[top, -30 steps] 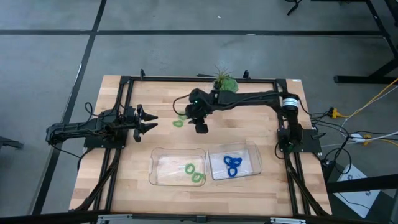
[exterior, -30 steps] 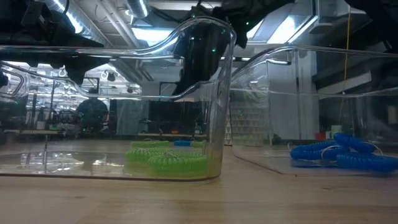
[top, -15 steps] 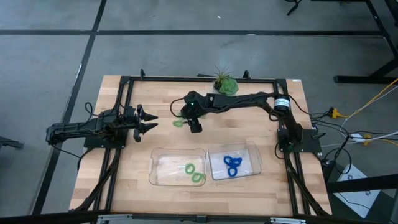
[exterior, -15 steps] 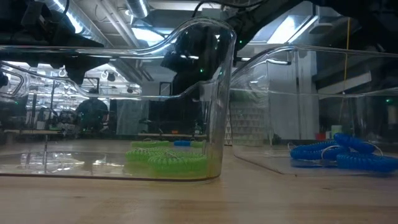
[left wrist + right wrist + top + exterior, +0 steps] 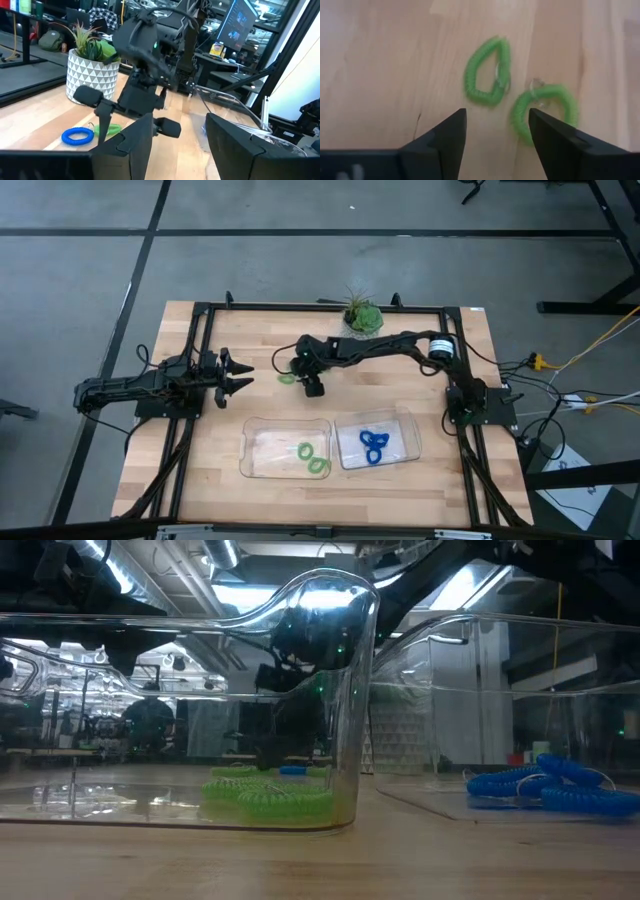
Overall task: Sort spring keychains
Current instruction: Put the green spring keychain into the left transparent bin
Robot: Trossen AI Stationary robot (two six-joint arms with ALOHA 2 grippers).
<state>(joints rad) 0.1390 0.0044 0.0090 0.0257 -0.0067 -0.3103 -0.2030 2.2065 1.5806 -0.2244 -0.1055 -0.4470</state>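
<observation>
Two light green spring keychains point(image 5: 487, 72) point(image 5: 545, 112) lie flat on the wood just ahead of my right gripper point(image 5: 497, 135), which is open and slants down over them without touching. In the high view it point(image 5: 303, 376) sits beside a green coil point(image 5: 287, 377). The left wrist view shows a blue keychain point(image 5: 78, 135) next to a green one point(image 5: 107, 129). Further green keychains point(image 5: 313, 458) lie in the left clear tray point(image 5: 252, 442), and blue ones point(image 5: 375, 445) in the right tray point(image 5: 408, 430). My left gripper point(image 5: 240, 375) waits open at the table's left.
A potted plant in a white patterned pot point(image 5: 90, 70) stands at the far edge point(image 5: 362, 315), behind my right arm. The two clear trays sit side by side near the front edge. A black frame point(image 5: 200, 310) runs round the tabletop.
My right gripper has come down toward the table and moved toward its left edge, nearing the loose green keychains. The keychains and trays have stayed where they were.
</observation>
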